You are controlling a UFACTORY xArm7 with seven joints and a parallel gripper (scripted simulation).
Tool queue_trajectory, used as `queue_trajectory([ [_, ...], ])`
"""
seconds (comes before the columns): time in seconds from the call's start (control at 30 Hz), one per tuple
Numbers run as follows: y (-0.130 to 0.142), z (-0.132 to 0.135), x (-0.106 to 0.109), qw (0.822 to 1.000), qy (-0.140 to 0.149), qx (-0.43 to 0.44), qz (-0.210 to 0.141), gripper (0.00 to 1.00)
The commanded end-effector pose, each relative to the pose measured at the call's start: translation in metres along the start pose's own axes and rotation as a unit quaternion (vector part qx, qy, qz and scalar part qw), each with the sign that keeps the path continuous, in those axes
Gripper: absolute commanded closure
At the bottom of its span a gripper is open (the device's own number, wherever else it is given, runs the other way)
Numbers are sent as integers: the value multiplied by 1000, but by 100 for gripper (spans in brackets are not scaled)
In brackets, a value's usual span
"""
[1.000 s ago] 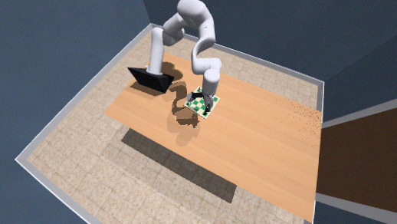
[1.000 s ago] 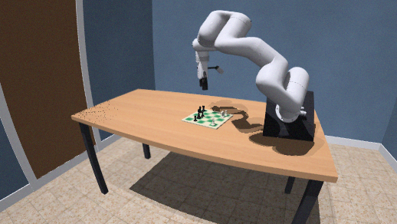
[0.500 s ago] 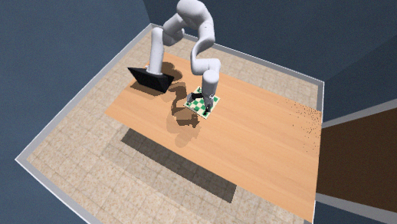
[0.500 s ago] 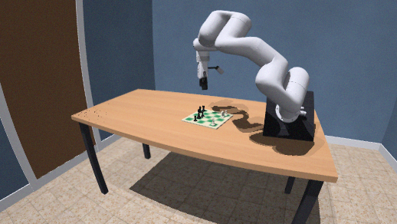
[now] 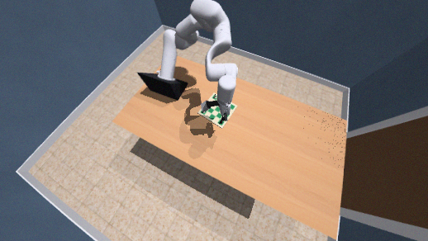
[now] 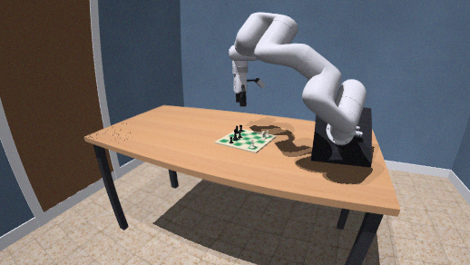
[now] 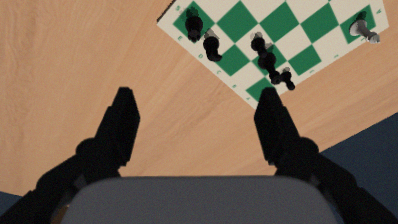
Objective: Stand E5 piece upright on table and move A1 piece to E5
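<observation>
A small green-and-white chessboard (image 5: 205, 112) (image 6: 255, 148) (image 7: 300, 31) lies on the wooden table (image 5: 268, 136) (image 6: 181, 132). Several black pieces (image 6: 237, 132) (image 7: 212, 47) stand close together along one edge of the board. A white piece (image 7: 362, 27) is at a far corner and looks tipped over, and a second white piece (image 6: 252, 144) stands near the front edge. The edge letters are too small to read. My gripper (image 6: 240, 99) (image 7: 197, 102) is open and empty. It hangs high above the table, just beside the board's edge.
The arm's black base (image 5: 163, 84) (image 6: 345, 145) sits on the table to one side of the board. The arm bends over the board and hides part of it in the top view. The table edge is near in the wrist view.
</observation>
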State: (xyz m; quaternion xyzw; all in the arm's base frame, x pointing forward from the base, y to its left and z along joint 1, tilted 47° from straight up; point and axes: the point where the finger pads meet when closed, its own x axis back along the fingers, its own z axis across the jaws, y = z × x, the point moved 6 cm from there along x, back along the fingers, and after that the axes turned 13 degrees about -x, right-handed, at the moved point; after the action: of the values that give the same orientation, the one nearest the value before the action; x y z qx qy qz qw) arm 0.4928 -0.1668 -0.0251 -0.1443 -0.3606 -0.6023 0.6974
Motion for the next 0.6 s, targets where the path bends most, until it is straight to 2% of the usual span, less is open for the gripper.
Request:
queue_trajectory([
  [0.0, -2, -2, 0, 998, -2, 58, 0, 0],
  [0.1, -2, -2, -1, 997, -1, 77, 1, 0],
  [0.23, -4, -3, -5, 986, 0, 170, 2, 0],
  [0.43, -8, -5, -13, 951, 4, 309, 5, 0],
  [0.57, -9, -6, -20, 920, 6, 391, 8, 0],
])
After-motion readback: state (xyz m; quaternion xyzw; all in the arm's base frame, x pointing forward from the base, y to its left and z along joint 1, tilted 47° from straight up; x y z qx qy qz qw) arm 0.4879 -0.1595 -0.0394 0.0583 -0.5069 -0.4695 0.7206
